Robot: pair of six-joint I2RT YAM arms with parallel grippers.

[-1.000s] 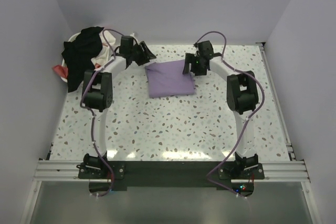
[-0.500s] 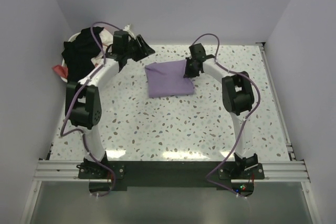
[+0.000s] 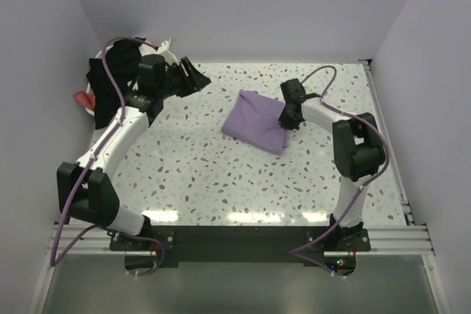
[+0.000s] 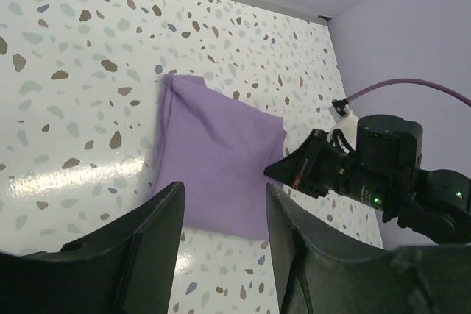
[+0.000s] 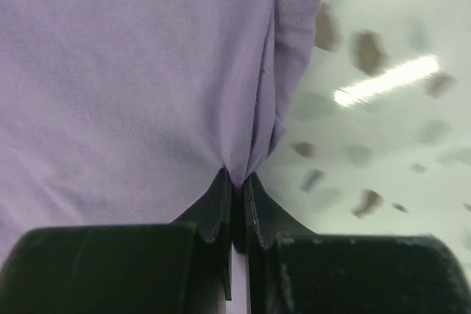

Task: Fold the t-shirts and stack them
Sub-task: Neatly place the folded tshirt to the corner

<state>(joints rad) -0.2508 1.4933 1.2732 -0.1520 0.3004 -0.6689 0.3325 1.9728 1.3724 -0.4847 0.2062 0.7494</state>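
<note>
A white laundry basket [image 3: 96, 56] is sitting just behind the left jaws, at the far left corner of the speckled counter [image 3: 221, 182], and it is holding a heap of clothes: a black garment [image 3: 104, 82] is draping over its rim, white cloth [image 3: 163, 43] is poking up at the back, and a bit of coral fabric [image 3: 81, 98] is hanging out on the side facing the wall. How many pieces are piled in it cannot be told. The left arm [image 3: 118, 134] is rising from a low elbow near its base and stretching far forward, with the wrist turning toward the right; the left jaws are hovering beside the basket, standing well apart with nothing between their fingers [image 4: 140, 248]. Well ahead of them the folded lavender t-shirt [image 3: 256, 119] is lying flat on the counter. The right arm [image 3: 357, 148] is bending at the elbow and reaching down low toward the left, and the right jaws are pressing tightly together on the shirt's right edge, pinching a small ridge of purple cloth between their black fingertips [image 5: 213, 204], with the rest of the shirt spreading out in front of them.
</note>
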